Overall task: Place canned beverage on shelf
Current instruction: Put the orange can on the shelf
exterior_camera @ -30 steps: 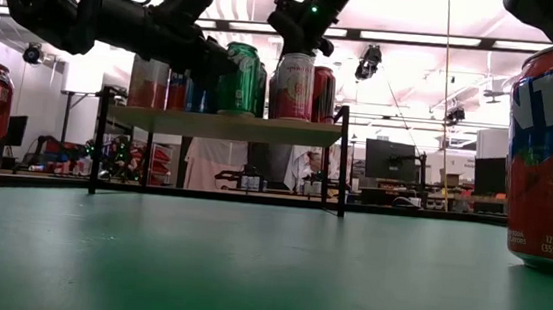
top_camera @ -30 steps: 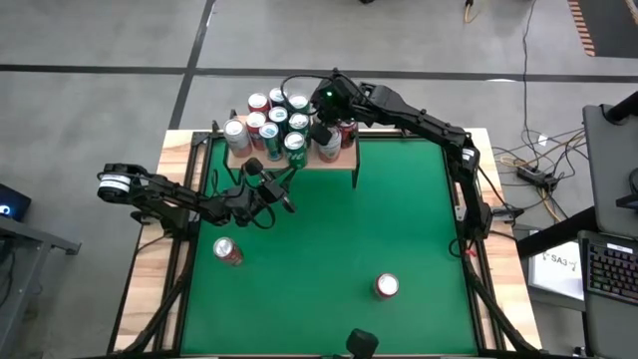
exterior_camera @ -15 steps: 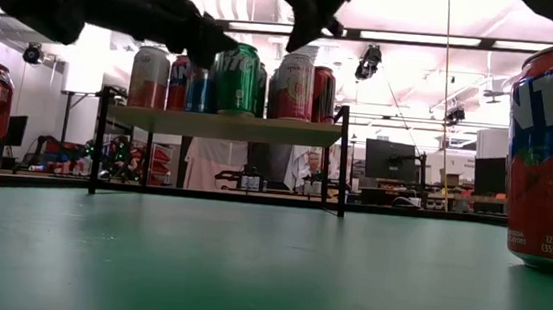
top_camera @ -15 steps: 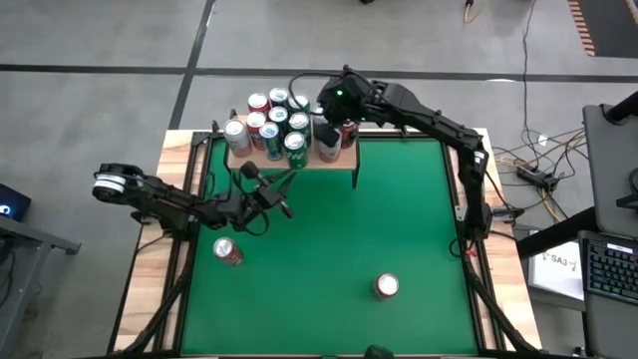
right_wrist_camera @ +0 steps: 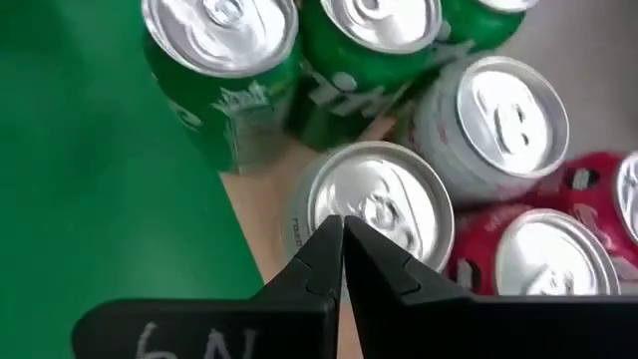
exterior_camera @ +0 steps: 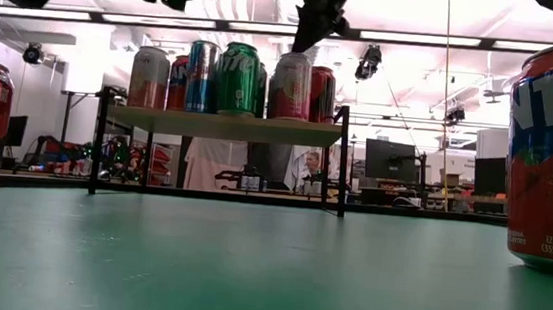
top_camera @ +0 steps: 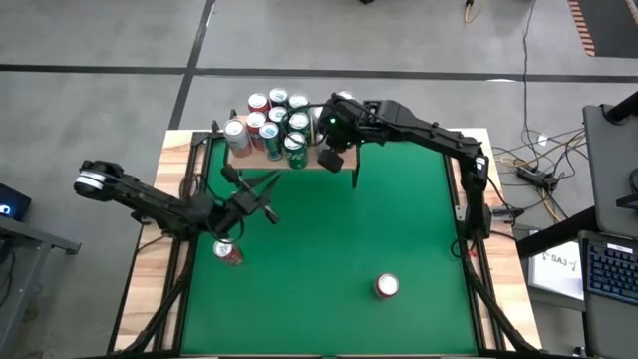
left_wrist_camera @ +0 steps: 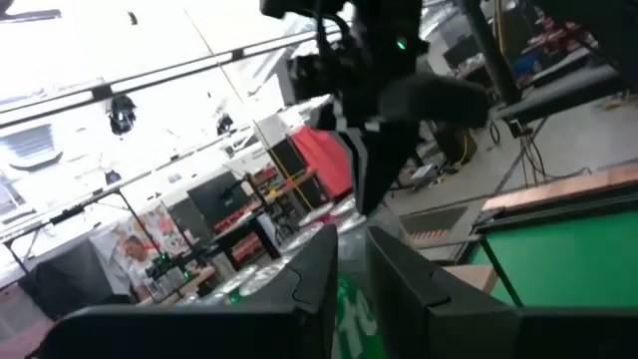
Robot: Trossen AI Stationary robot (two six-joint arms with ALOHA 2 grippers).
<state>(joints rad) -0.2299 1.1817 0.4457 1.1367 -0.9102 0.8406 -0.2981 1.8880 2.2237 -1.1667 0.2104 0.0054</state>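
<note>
Over on the left, the left arm reaches in from the table's edge, its gripper (top_camera: 261, 202) hanging over the green table (top_camera: 399, 219) between the shelf and a red can (top_camera: 227, 251) that stands on the mat just beside it. Its fingers (left_wrist_camera: 319, 269) sit nearly together with only a thin slit between them, and nothing is in them.

Further along, at the back edge, the shelf (top_camera: 340, 161) stands on its thin black legs, crowded with cans (top_camera: 274, 122): green, red and silver ones packed tight across the board. From table height they show as a row along the board (exterior_camera: 224, 125).

The right gripper (top_camera: 330, 152) hovers over the shelf's right end, its jaws pressed shut and empty, tips poised just above the silver top of a pale can (right_wrist_camera: 371, 211) that stands at the board's front edge among green cans (right_wrist_camera: 227, 60) and red ones.

Toward the right front of the table, well apart from everything, another red can (top_camera: 387, 286) stands alone.
</note>
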